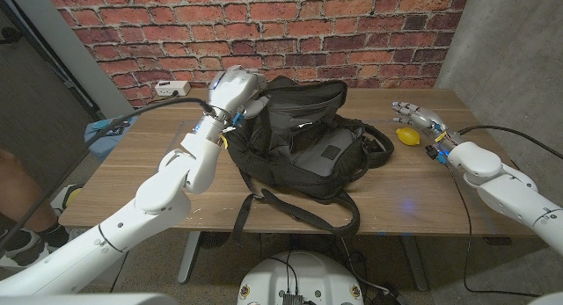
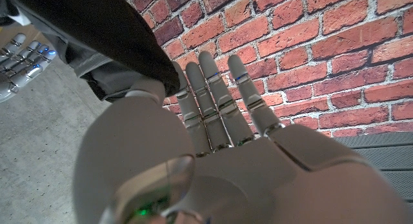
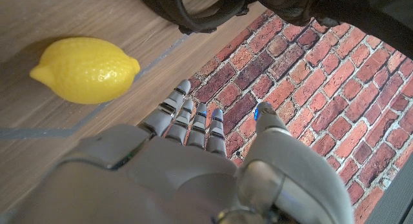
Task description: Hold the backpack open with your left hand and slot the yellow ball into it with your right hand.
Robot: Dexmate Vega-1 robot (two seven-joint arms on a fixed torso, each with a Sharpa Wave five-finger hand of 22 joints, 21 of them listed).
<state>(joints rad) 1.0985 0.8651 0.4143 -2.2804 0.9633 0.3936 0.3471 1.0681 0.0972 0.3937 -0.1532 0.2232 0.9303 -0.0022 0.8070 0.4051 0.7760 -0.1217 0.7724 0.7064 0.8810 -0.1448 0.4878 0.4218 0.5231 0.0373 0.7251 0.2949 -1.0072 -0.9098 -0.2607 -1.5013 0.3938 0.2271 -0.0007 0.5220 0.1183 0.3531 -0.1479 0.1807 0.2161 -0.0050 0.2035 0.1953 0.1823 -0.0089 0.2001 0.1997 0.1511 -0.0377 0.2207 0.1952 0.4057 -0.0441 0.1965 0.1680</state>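
A black backpack (image 1: 303, 147) lies in the middle of the wooden table, its mouth gaping upward. My left hand (image 1: 234, 91) is at the bag's far left rim, fingers (image 2: 213, 95) stretched out straight, with black fabric (image 2: 97, 30) lying against its thumb side; the hand is gripping it. The yellow ball (image 1: 406, 135), shaped like a lemon (image 3: 84, 69), lies on the table right of the bag. My right hand (image 1: 420, 119) hovers just beyond and right of it, fingers (image 3: 193, 121) extended, holding nothing and not touching it.
The backpack's straps (image 1: 299, 213) trail toward the table's front edge. A white box (image 1: 172, 88) sits at the back left corner and a blue object (image 1: 104, 129) at the left edge. A person's leg (image 1: 18, 195) is at far left. A brick wall stands behind.
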